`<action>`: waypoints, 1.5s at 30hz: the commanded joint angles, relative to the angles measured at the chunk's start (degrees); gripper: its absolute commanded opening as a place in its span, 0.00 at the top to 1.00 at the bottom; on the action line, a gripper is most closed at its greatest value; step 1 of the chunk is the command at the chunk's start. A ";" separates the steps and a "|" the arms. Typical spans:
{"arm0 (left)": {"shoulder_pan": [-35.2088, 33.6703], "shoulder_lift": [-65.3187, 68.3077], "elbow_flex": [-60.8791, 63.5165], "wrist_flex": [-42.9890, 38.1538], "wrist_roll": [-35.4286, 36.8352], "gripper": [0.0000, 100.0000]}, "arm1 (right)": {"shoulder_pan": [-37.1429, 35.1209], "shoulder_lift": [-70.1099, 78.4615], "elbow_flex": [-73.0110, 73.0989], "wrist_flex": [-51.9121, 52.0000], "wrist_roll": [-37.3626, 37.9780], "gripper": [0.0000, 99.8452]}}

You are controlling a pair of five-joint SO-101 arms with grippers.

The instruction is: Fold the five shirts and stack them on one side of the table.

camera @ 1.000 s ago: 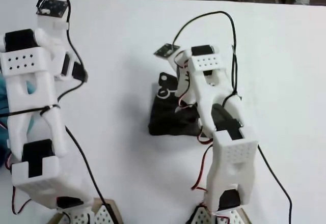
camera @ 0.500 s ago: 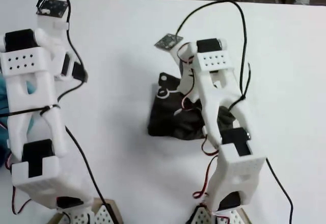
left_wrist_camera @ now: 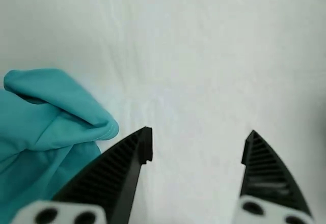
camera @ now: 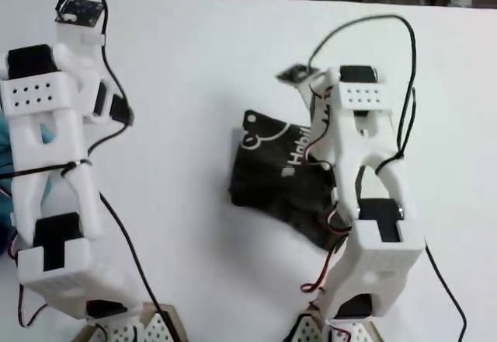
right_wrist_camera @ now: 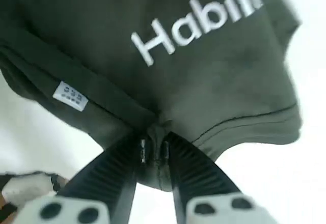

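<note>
Right arm [camera: 363,172]: shifted rightward, pulling black shirt [camera: 276,175] flatter at desk [camera: 178,54] centre.
Right pincer [right_wrist_camera: 153,151]: pinching shirt hem.
Left pincer [left_wrist_camera: 196,145]: wide, empty, beside teal shirt [left_wrist_camera: 46,112].
Progress: early; nothing folded or stacked visibly.

The counter [camera: 194,54] is lit brightly and evenly from above in the high view, and its white surface is nearly washed out. Only soft, pale shadows are cast beside the left arm [camera: 46,140] at 9 o'clock and the right arm [camera: 373,256] at 4 o'clock. A dim band is seen past the counter's far edge at 12 o'clock. The black shirt [camera: 272,175] is rendered as a dark mass with few folds discernible. In the left wrist view the left end effector [left_wrist_camera: 199,132] is shown dark against the glaring counter, and gentle shading is seen in the teal shirt [left_wrist_camera: 46,117]. In the right wrist view the counter is blown out to plain white.
</note>
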 commanded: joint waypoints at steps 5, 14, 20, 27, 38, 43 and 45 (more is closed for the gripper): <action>-0.26 -3.25 -0.31 -1.58 -0.35 0.70 | 1.36 -4.79 4.31 0.75 2.64 0.98; -0.26 -3.25 -0.48 -1.58 -0.26 0.70 | 1.45 -22.64 20.04 0.75 2.64 0.98; -0.26 -3.25 -0.31 -1.58 -0.26 0.70 | 1.71 -38.90 34.46 -0.75 2.73 0.98; 1.67 -3.25 -0.31 -1.14 -0.26 0.70 | 1.71 -44.62 35.87 -6.29 2.73 0.89; 4.75 -3.16 -0.13 -1.49 0.09 0.70 | 5.76 -44.18 30.42 -13.49 2.20 0.73; 14.59 -0.70 -0.04 -4.57 0.09 0.70 | 10.07 -33.63 31.30 -21.58 2.29 0.73; 19.43 2.29 -0.04 -7.03 0.26 0.70 | 12.62 -27.12 30.59 -25.27 2.20 0.73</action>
